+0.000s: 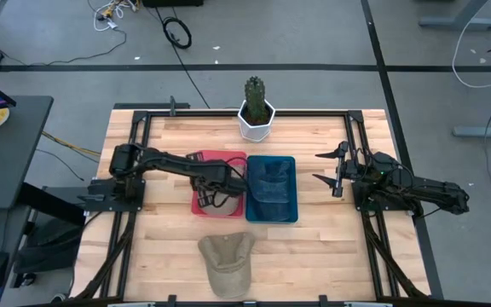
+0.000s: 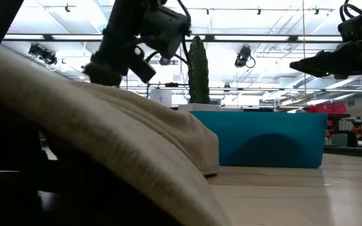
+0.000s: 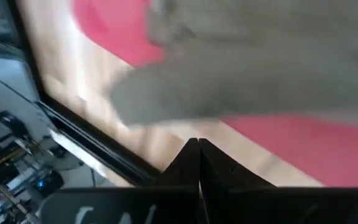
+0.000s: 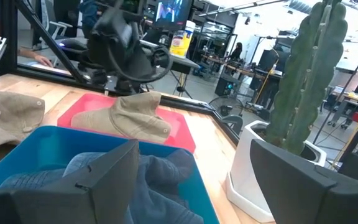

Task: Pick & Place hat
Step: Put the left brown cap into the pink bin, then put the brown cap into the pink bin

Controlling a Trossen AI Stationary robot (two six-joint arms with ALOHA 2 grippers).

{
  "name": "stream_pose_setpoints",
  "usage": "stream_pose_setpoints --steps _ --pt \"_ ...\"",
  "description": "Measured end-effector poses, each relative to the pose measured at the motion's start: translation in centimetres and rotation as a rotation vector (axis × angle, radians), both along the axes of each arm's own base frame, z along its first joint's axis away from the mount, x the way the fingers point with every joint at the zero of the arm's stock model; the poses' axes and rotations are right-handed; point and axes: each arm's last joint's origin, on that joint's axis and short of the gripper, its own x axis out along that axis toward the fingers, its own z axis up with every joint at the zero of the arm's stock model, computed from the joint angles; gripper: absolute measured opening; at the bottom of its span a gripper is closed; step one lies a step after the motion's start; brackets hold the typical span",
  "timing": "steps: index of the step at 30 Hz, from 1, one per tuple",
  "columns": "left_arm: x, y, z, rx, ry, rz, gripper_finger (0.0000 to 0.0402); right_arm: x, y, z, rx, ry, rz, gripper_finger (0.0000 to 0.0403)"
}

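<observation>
A khaki hat [image 1: 227, 263] lies flat on the wood by the table's near edge and fills the low view's foreground [image 2: 105, 138]. A second khaki hat [image 4: 135, 115] rests in the red tray [image 4: 179, 127]; the left arm hides it in the high view. A blue denim hat [image 1: 271, 183] sits in the blue tray [image 1: 290, 209]. My left gripper [image 1: 220, 181] hovers over the red tray, shut [image 3: 198, 149], just above that hat [image 3: 260, 74]. My right gripper [image 1: 331, 169] waits open at the table's right, level with the blue tray [image 4: 191, 186].
A white pot with a cactus [image 1: 256, 115] stands at the far edge behind the trays. Black frame rails [image 1: 135, 205] run along both sides of the table. Bare wood [image 1: 339, 256] lies right of the near hat.
</observation>
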Motion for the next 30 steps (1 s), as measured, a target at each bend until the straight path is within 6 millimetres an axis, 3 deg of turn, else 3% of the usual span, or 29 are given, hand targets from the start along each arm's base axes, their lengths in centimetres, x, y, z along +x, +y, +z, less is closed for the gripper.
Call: stream_pose_setpoints --steps 7,11,17,23,30 --pt "0.6 1.9 -1.5 0.041 -0.110 0.016 0.0002 0.0 0.0 0.0 0.000 0.000 0.000 0.0312" --pt "1.5 2.5 -3.0 -0.063 -0.222 0.010 0.0002 0.0 0.0 0.0 0.000 0.000 0.000 0.0312" --pt "0.6 3.2 -4.8 -0.140 -0.200 0.081 0.0002 0.0 0.0 0.0 0.000 0.000 0.000 0.0312" --pt "-0.3 3.0 -3.8 -0.013 -0.103 0.068 0.0002 0.0 0.0 0.0 0.000 0.000 0.000 0.0312" --pt "0.5 1.6 -0.6 0.040 -0.101 0.044 0.0003 0.0 0.0 0.0 0.000 0.000 0.000 0.0312"
